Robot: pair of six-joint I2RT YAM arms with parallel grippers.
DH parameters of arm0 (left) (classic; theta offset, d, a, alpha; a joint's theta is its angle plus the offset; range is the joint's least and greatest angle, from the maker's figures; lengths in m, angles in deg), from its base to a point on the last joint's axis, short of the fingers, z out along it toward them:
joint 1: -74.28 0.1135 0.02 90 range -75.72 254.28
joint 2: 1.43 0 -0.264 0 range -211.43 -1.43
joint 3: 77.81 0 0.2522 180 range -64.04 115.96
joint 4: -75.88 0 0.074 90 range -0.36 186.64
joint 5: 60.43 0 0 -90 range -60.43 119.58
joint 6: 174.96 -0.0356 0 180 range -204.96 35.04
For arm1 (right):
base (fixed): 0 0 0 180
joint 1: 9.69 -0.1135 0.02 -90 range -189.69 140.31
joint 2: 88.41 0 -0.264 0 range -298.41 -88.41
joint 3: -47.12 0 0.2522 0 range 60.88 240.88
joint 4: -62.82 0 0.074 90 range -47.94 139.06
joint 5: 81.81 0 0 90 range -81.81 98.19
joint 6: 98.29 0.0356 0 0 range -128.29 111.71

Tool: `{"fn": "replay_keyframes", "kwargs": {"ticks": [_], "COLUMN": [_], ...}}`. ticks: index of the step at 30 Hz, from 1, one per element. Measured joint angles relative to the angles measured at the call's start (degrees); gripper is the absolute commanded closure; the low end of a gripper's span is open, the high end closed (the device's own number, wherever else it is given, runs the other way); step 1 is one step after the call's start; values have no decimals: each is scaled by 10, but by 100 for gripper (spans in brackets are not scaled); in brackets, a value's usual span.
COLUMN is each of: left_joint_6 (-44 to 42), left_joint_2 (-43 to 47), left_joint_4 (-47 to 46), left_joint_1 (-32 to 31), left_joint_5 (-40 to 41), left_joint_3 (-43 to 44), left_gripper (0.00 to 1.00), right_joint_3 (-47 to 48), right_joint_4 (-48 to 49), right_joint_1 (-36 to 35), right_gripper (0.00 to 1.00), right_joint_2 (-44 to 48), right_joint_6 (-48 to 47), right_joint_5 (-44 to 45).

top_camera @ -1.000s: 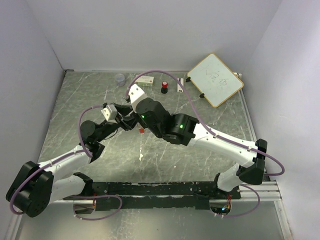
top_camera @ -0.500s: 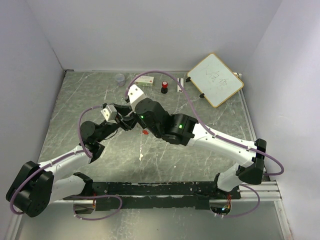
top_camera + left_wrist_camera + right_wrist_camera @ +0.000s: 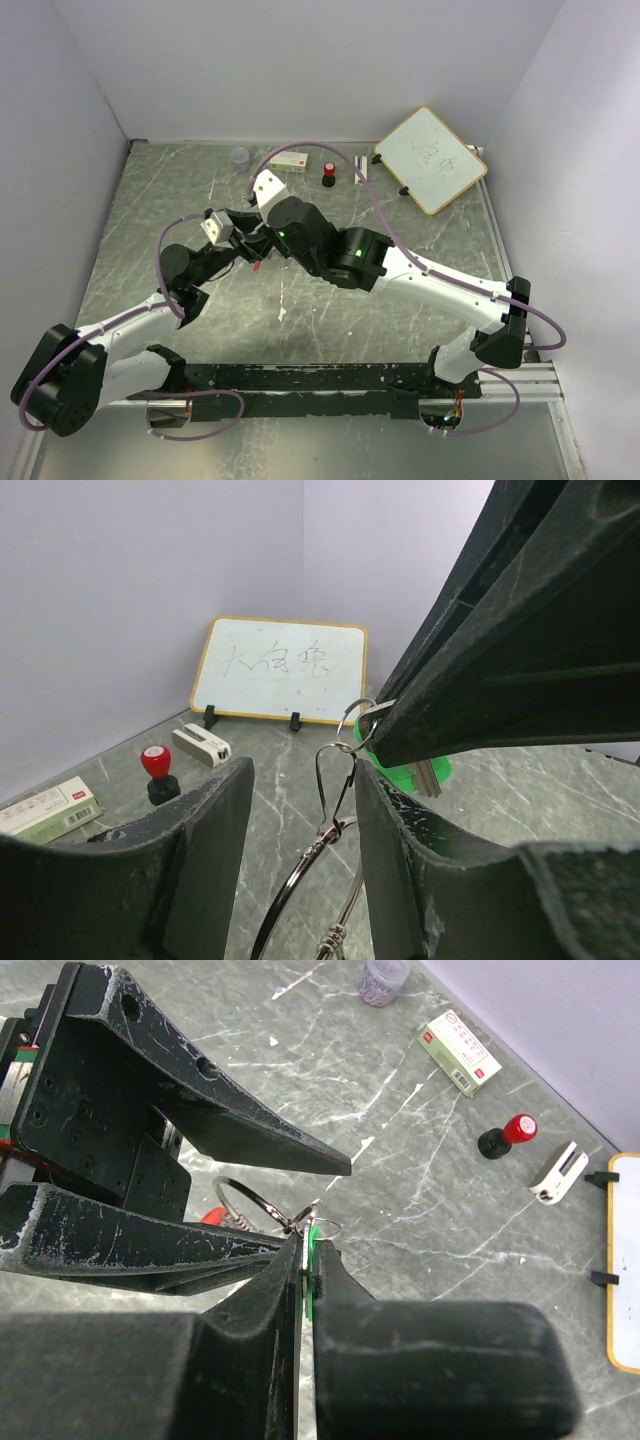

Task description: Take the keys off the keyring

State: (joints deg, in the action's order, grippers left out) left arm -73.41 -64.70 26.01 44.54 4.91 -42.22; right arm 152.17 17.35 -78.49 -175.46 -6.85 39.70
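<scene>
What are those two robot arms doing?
They are taking keys off a keyring. The right fingers are pinched shut on the green key, which is not off the keyring yet. The left fingers stand apart on either side of the keyring; whether they grip it is unclear.

Red key [image 3: 257,268] farther left now.

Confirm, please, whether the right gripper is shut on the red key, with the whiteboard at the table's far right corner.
Not quite: the right gripper is shut on the green key, not the red one, as the right wrist view shows. The whiteboard is at the far right corner.
</scene>
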Motion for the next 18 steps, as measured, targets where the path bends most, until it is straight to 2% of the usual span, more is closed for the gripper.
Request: {"fn": "replay_keyframes", "kwargs": {"ticks": [12,18], "left_joint_6": [-2,-2], "left_joint_2": [2,2], "left_joint_4": [-4,-10], "left_joint_1": [0,0], "left_joint_5": [0,0], "left_joint_3": [-2,-2], "left_gripper": [52,62], "right_joint_3": [0,0], "right_joint_4": [0,0], "right_joint_1": [-3,-3], "right_gripper": [100,100], "right_joint_2": [-2,-2], "right_joint_6": [0,0], "right_joint_5": [-1,-1]}}
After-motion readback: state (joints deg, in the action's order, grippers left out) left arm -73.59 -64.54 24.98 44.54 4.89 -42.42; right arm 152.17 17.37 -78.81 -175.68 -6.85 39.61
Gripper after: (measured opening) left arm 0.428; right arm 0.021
